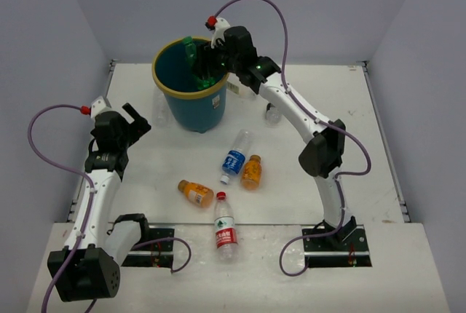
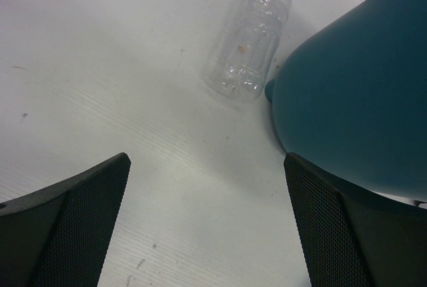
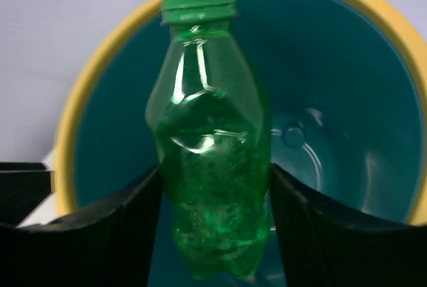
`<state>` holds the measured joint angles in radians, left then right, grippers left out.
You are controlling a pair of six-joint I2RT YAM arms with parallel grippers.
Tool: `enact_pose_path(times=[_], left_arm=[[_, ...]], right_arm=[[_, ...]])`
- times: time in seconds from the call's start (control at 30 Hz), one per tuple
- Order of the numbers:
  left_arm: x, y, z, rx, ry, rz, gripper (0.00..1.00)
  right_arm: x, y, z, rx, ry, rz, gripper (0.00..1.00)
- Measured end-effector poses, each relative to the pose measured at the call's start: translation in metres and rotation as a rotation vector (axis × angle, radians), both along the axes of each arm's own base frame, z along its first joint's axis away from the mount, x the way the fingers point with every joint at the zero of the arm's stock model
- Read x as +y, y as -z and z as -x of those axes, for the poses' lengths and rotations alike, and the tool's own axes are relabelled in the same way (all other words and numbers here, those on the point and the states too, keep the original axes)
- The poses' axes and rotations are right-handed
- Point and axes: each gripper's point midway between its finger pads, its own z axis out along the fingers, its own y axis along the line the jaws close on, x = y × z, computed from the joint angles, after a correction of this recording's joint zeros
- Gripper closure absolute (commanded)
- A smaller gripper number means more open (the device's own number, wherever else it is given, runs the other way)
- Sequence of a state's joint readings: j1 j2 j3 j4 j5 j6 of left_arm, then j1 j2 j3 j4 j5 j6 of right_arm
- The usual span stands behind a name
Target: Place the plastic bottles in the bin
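My right arm reaches far forward from its base, elbow bent high over the right side of the table point(image 1: 364, 145), with the wrist turned in over the bin point(image 1: 164, 84). My right gripper point(image 1: 206, 65) is opening to release the green bottle point(image 3: 210, 167): a finger is still at each flank of its lower body. The bottle stands cap up between them, inside the yellow rim and above the teal floor of the bin. It is leaving my hold, clear of the bottom.

My left arm is folded closer to home, its forearm rising along the left edge of the table and the wrist tipped forward and down. My left gripper point(image 1: 135, 120) has its jaws spread wide with nothing between them, only bare tabletop. It points at the foot of the bin on its left side. Just past it a clear bottle point(image 2: 250, 40) lies on its side, its base end close against the bin's wall.

In the middle of the table, between my two arms, lie a blue-label bottle point(image 1: 234, 156) and an orange bottle point(image 1: 252, 172) side by side. A second orange bottle point(image 1: 195, 192) and a red-label bottle point(image 1: 225, 229) lie nearer my bases. Another clear bottle point(image 1: 271, 114) sits under my right forearm, to the right of the bin.
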<state>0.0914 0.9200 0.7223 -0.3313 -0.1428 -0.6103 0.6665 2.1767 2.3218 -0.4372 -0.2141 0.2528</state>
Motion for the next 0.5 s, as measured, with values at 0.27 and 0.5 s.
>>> enact_pose_path(times=[0.27,0.5], left_arm=[[0.0,0.005,-0.001,0.016,-0.001,0.007,0.0],[-0.001,0.005,-0.001,0.017,0.0,0.011,0.0]], right_arm=[[-0.014,-0.006,-0.003,-0.025,0.04,0.028,0.01],[-0.04,-0.076,0.022,-0.13,0.062,-0.029,0.01]])
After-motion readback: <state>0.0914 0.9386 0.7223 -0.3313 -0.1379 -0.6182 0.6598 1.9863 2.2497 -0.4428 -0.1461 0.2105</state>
